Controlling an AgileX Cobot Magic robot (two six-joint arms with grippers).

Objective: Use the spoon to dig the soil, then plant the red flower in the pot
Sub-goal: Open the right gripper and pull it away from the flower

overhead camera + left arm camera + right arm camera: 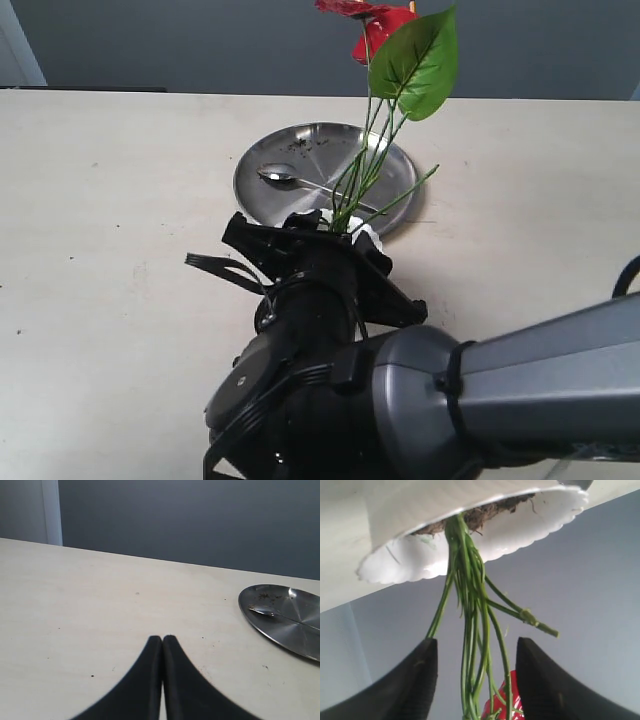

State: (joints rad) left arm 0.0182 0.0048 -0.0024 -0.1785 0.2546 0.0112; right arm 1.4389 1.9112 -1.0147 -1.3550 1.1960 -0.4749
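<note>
Centrally, red flower [385,30] potted; right gripper [475,680] agape.

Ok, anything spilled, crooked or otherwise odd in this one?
Only minor things. Dark soil crumbs lie scattered on the steel plate beside the spoon. The red flower stands in the pot, stems splaying; one short stem juts sideways. Nothing looks damaged.

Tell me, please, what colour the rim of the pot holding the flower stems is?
White, with a scalloped edge; the pot shows best in the right wrist view.
</note>
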